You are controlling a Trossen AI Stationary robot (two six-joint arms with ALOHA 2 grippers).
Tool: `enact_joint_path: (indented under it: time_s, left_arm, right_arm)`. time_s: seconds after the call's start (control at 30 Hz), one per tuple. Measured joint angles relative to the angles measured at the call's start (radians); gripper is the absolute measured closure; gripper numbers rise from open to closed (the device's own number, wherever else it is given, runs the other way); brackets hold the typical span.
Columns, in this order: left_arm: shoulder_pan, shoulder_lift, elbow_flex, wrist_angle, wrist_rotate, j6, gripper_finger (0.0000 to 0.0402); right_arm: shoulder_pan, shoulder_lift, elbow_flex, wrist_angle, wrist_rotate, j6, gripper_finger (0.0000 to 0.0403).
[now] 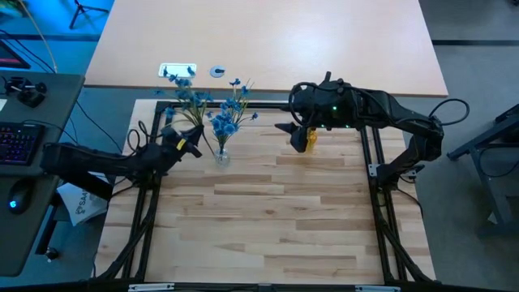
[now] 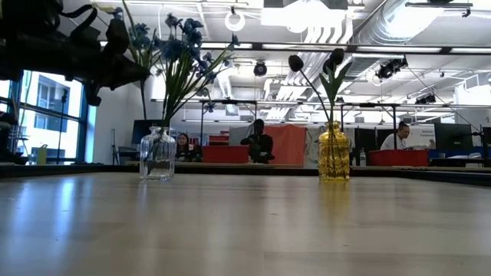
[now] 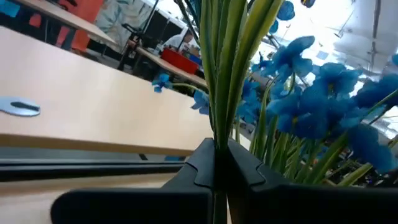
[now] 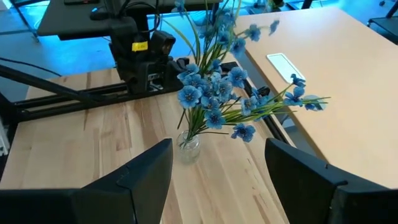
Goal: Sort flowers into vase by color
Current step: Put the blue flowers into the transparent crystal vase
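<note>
A: Over to the left gripper [image 1: 193, 144], and it's clenched tight on a bundle of green stems [image 3: 225, 68], just beside the clear glass vase [image 1: 221, 156].

B: You can see it from its own wrist view, the jaws pressed together with the stems pinched between them, and the blue blossoms [image 3: 320, 102] crowding in alongside.

A: That clear vase [image 2: 158, 154] is already carrying a full spray of blue flowers [image 1: 227, 118], fanning out toward the far edge of the wooden surface [image 1: 268, 219].

B: And across the way, the yellow vase [image 2: 334, 152] holds the dark buds [image 2: 296, 63], two of them up on thin stems with green leaves.

A: The right gripper [image 1: 293, 130] hangs right over that yellow vase [image 1: 309, 139], jaws released, spread wide. From its wrist view you look between the two dark fingers [image 4: 142, 176] straight at the blue bouquet [image 4: 214, 99] and the left arm behind it.

B: The two vases are well apart, both near the far side of the surface. People are seated in the room beyond [image 2: 259, 139].
</note>
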Motion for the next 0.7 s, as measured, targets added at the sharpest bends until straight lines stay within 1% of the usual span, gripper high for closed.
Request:
enact_joint_path:
  time_s: [0.23, 0.37, 0.47, 0.63, 0.7]
  left_arm:
    - [0.012, 0.053, 0.0, 0.027, 0.001, -0.06, 0.0401]
    - [0.022, 0.076, 0.0, 0.096, 0.0, -0.014, 0.0401]
    - [0.034, 0.096, 0.0, 0.104, 0.003, 0.009, 0.0401]
    - [0.073, 0.146, 0.0, 0.125, 0.086, 0.01, 0.0401]
    - [0.085, 0.16, 0.004, 0.13, 0.089, 0.01, 0.0401]
  right_arm:
    - [0.0, 0.0, 0.0, 0.001, 0.006, 0.0, 0.0151]
    - [0.0, 0.0, 0.0, 0.002, 0.006, 0.011, 0.0151]
    - [0.0, 0.0, 0.0, 0.002, 0.007, 0.01, 0.0151]
    - [0.0, 0.0, 0.0, 0.005, 0.011, 0.009, 0.0151]
    - [0.0, 0.0, 0.0, 0.006, 0.013, 0.01, 0.0151]
